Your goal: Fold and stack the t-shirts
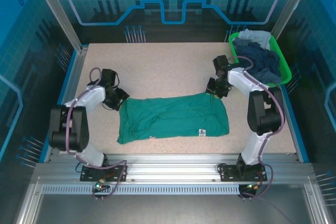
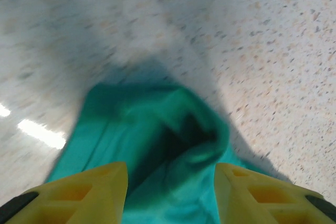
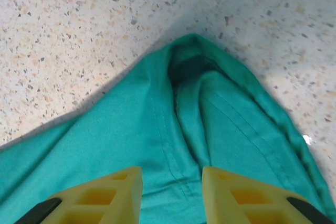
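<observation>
Teal shirt (image 1: 173,116) lies flat on the bench (image 1: 157,61) with the left tool (image 1: 118,99) and right tool (image 1: 215,88) at its 2 far corners, both spread astride the cloth, evidently stationed to pinch it for folding.

You had bare tabletop (image 1: 157,61) to pass over behind the teal-green t-shirt (image 1: 173,119), and a narrow strip along its near edge. The green basket (image 1: 282,59), heaped with shirts (image 1: 257,56), obstructed passage at your far-right corner.
</observation>
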Controlling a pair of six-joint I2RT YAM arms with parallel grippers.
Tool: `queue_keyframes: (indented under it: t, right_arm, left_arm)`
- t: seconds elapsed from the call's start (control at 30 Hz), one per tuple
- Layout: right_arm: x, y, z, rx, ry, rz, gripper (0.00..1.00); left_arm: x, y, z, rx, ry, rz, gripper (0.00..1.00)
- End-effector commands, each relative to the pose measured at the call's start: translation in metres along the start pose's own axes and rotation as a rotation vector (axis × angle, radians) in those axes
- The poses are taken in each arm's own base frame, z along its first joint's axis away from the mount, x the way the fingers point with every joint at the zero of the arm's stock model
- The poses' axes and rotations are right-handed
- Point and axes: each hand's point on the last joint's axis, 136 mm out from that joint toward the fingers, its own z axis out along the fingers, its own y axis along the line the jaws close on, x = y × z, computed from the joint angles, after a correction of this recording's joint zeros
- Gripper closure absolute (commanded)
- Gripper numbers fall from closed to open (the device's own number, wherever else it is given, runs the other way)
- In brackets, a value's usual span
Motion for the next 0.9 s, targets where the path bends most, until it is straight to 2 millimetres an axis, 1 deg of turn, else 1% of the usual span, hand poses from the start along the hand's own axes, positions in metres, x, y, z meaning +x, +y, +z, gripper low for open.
queue_keyframes:
  t: [0.0,0.07,0.13,0.2,0.27,0.37,0.47,0.53,0.6,0.67,0.73,0.77,0.83,0.87]
  right_arm:
    - [-0.004,-0.001,0.003,-0.006,0.043,0.041,0.63]
    - [-0.005,-0.001,0.007,-0.01,0.056,0.047,0.63]
    - [-0.007,-0.003,0.011,0.001,0.066,0.052,0.63]
    - [-0.007,-0.004,0.016,0.013,0.08,0.057,0.63]
    - [-0.007,-0.006,0.02,0.026,0.089,0.062,0.63]
    - [-0.006,-0.011,0.024,0.05,0.095,0.069,0.67]
    - [-0.003,-0.015,0.024,0.072,0.095,0.073,0.7]
    - [0.002,-0.017,0.018,0.086,0.084,0.072,0.71]
    - [0.008,-0.016,0.012,0.068,0.071,0.066,0.7]
    - [0.018,-0.013,0.011,0.047,0.078,0.059,0.7]
    - [0.027,-0.012,0.015,0.045,0.105,0.057,0.7]
    - [0.032,-0.012,0.017,0.043,0.119,0.059,0.7]
    - [0.04,-0.011,0.016,0.038,0.127,0.062,0.71]
    - [0.044,-0.008,0.013,0.029,0.119,0.052,0.71]
  left_arm:
    - [-0.013,-0.031,0.005,0.104,0.004,0.092,0.53]
    - [-0.012,-0.03,0.014,0.093,0.017,0.091,0.55]
    - [-0.011,-0.025,0.02,0.072,0.031,0.091,0.59]
    - [-0.01,-0.019,0.025,0.049,0.036,0.101,0.68]
    - [-0.012,-0.012,0.024,0.018,0.02,0.113,0.83]
    - [-0.016,-0.002,0.019,-0.037,-0.009,0.149,1.0]
    - [-0.022,0.005,0.015,-0.066,-0.031,0.167,1.0]
    - [-0.026,0.005,0.014,-0.063,-0.031,0.168,1.0]
    - [-0.028,0.006,0.015,-0.073,-0.024,0.176,1.0]
    - [-0.029,0.008,0.018,-0.099,-0.008,0.184,1.0]
    - [-0.03,0.009,0.019,-0.119,0.0,0.183,0.89]
    - [-0.031,0.009,0.018,-0.129,-0.001,0.183,0.8]
    - [-0.033,0.01,0.013,-0.151,-0.008,0.184,0.73]
    - [-0.033,0.008,0.007,-0.149,-0.017,0.191,0.7]
